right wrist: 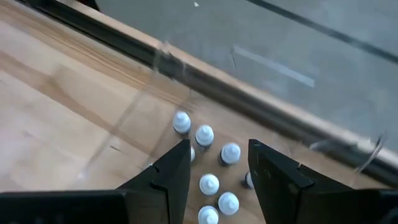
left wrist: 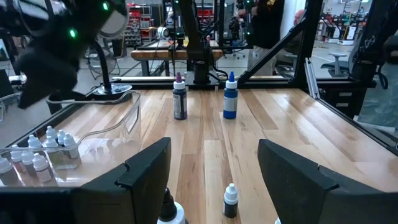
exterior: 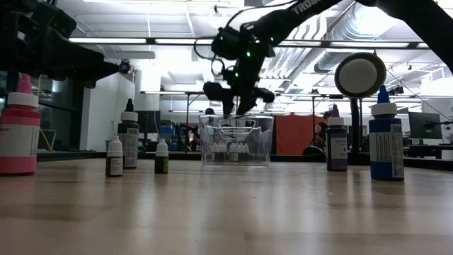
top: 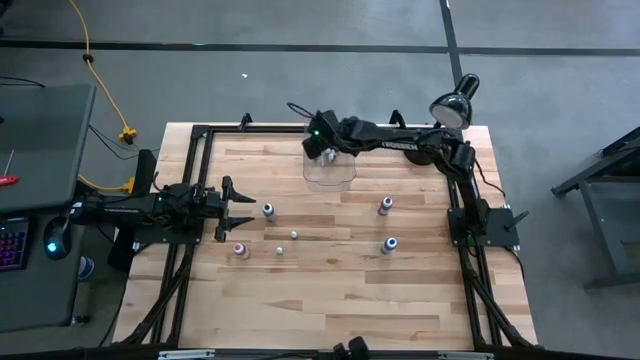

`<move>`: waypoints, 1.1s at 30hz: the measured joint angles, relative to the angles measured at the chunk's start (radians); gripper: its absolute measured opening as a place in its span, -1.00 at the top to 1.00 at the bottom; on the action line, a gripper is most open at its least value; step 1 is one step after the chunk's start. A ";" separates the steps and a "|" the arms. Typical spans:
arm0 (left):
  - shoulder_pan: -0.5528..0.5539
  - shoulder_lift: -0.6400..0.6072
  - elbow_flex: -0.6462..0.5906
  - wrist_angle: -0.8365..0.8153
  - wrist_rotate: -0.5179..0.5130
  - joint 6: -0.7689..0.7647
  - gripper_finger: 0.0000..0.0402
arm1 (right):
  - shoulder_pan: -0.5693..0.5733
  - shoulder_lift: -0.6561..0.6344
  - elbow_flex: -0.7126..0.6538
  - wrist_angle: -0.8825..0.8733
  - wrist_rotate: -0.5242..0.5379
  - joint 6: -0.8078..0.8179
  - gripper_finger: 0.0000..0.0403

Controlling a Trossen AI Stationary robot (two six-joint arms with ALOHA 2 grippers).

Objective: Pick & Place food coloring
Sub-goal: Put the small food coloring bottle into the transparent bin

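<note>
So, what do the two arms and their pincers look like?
Both arms are dark, nearly black, built of jointed segments. The right arm carries white lettering, seen in the low view, and a small green light near its wrist; thin black cables loop beside it. The left arm looks the same in colour. Each pincer, left pincer and right pincer, has two broad, flat, dark fingers with angled tips.

Wooden table: clear plastic bin near far edge; six food coloring bottles standing loose across the middle.
</note>
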 joint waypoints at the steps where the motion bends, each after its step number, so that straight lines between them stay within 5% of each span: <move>1: 0.000 0.000 0.000 0.000 0.000 0.000 -0.19 | 0.002 0.000 0.021 -0.013 -0.001 -0.018 0.26; 15: 0.000 0.000 0.000 0.000 0.000 0.000 -0.19 | 0.093 0.000 0.303 -0.213 -0.087 -0.302 0.26; 33: 0.000 0.000 0.000 0.000 0.000 0.000 -0.19 | 0.284 0.000 0.403 -0.226 -0.434 -0.623 0.26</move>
